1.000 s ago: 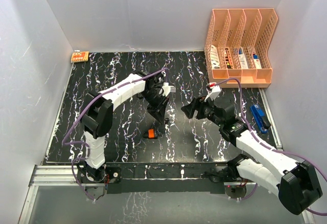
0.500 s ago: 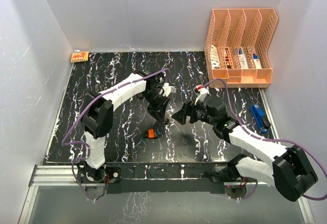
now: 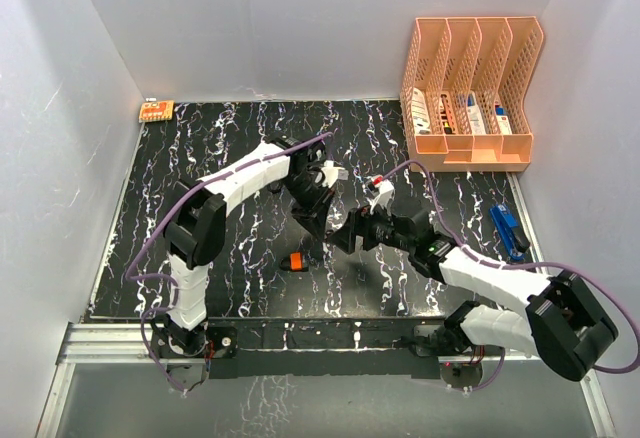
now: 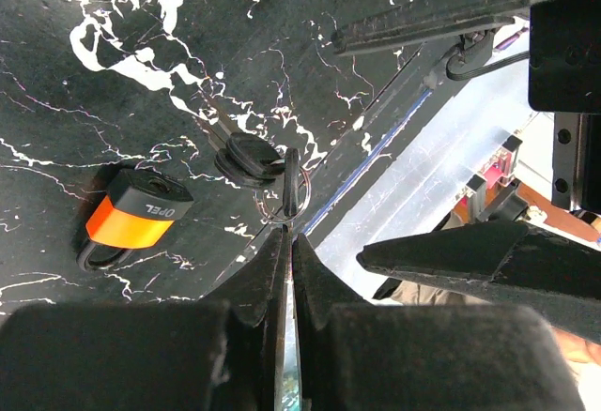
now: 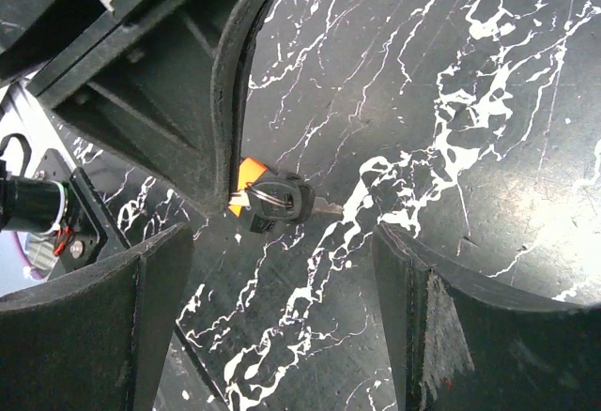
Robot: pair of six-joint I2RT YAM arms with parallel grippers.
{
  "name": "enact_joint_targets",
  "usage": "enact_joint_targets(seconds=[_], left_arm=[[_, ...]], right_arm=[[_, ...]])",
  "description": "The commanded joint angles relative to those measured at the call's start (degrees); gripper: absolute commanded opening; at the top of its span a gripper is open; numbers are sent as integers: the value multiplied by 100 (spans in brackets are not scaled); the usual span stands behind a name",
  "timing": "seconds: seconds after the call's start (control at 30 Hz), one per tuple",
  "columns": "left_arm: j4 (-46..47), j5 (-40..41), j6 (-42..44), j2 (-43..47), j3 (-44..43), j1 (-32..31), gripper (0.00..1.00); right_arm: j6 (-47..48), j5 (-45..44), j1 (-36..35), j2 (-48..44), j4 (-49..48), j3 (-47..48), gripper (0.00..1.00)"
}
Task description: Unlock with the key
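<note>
My left gripper (image 3: pixel 318 224) is shut on a thin key blade; in the left wrist view the jaws (image 4: pixel 288 235) meet with only that metal strip between them. A key ring (image 4: pixel 281 205) with black-headed keys (image 4: pixel 246 159) hangs from the tips just above the black marbled table. The orange and black padlock (image 3: pixel 294 261) lies on the table beside them, and shows in the left wrist view (image 4: pixel 131 219). My right gripper (image 3: pixel 346 234) is open, right next to the left one. In the right wrist view its open jaws (image 5: pixel 278 244) face the hanging keys (image 5: pixel 282 199), with the padlock (image 5: pixel 244 173) behind them.
A peach file organizer (image 3: pixel 470 88) with small items stands at the back right. A blue object (image 3: pixel 508 231) lies by the table's right edge. A small orange item (image 3: pixel 155 111) sits in the back left corner. White walls enclose the table.
My right gripper has moved left, from the table's right half up close to the left gripper and the hanging keys. The left arm has barely moved.
</note>
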State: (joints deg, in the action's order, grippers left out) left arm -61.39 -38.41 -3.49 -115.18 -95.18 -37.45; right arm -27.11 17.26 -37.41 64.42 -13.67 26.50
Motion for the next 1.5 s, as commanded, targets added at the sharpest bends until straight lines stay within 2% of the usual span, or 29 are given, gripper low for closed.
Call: enact_joint_targets(seconds=[0.0,0.9,1.47], left_arm=[[-67,-72,-69,173,-19,-43,0],[-25,-96,-107,546,189,-269,0],[50,-42,-244,877,496,-339,0]], right_arm=[[8,-218,-19,63,-366,30,75],[9,-625,-21,512,-459,189,75],[-282,-1630,68,375,-180,268,75]])
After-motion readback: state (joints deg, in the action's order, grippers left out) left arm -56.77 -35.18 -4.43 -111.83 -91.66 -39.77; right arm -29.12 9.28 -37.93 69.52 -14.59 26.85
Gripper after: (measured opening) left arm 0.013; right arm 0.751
